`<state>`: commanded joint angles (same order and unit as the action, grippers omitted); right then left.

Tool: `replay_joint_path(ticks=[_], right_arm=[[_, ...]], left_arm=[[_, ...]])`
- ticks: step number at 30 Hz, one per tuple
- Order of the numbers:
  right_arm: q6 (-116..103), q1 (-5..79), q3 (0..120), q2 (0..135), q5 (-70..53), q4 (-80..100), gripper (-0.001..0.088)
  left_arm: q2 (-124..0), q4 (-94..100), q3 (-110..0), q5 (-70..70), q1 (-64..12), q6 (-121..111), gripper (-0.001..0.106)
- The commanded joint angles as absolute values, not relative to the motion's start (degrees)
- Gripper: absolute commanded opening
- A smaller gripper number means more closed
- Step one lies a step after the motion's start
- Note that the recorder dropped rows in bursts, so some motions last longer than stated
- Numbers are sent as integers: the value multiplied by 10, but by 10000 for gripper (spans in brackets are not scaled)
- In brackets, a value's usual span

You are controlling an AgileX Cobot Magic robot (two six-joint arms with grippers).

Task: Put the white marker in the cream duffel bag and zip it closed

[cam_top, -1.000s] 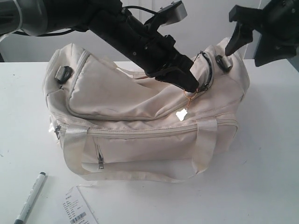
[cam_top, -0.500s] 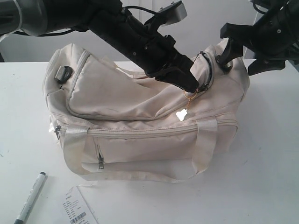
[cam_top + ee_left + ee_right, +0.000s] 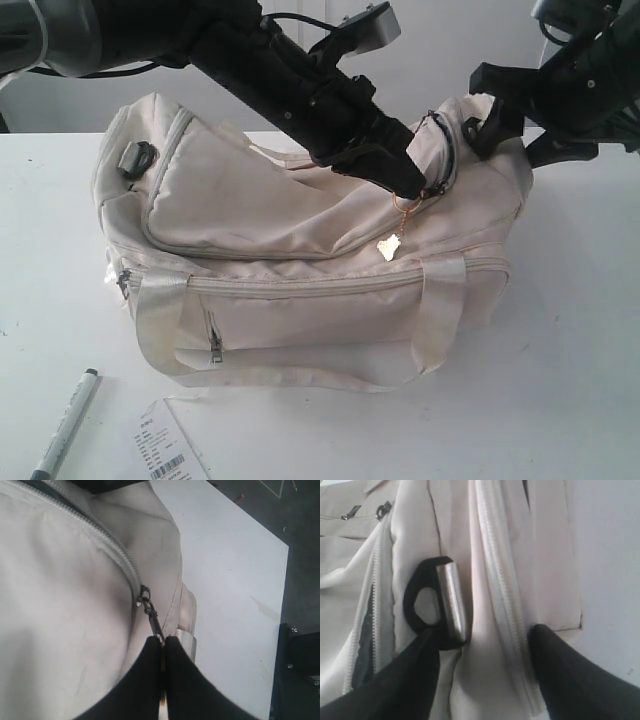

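The cream duffel bag (image 3: 300, 250) lies on the white table. My left gripper (image 3: 410, 185) reaches across its top and is shut on the zipper pull (image 3: 152, 615); its gold ring charm (image 3: 392, 243) hangs below. In the left wrist view the left gripper (image 3: 162, 640) has its jaws pressed together on the pull. My right gripper (image 3: 500, 120) is at the bag's right end. In the right wrist view the right gripper (image 3: 482, 635) is open, its fingers straddling cream fabric and a zipper line beside a black strap loop (image 3: 437, 605). The white marker (image 3: 65, 425) lies on the table, front left.
A white barcoded paper tag (image 3: 165, 450) lies beside the marker at the table's front edge. A second black strap loop (image 3: 135, 158) sits at the bag's left end. The table's right edge (image 3: 280, 605) drops to dark floor.
My right gripper has come down and leftward onto the bag's right end, and its jaws have narrowed a little. The left gripper holds its place on the zipper pull; the charm has swung slightly.
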<state>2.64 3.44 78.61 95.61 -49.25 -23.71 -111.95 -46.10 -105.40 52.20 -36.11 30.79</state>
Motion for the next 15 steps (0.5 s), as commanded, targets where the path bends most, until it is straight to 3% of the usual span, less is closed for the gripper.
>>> replay_joint_path(ticks=[2, 5, 9, 15], right_arm=[[27, 34, 786, 956, -491, -237, 498], [27, 34, 786, 956, -490, -237, 368], [27, 34, 786, 956, -490, -237, 22], [27, 34, 786, 956, -482, -237, 0]], left_arm=[[-1119, -461, -1054, 522, -361, 308, 0], [-1119, -461, -1054, 522, -361, 308, 0], [-1119, -461, -1054, 522, -361, 308, 0], [-1119, -461, -1054, 528, -361, 308, 0]])
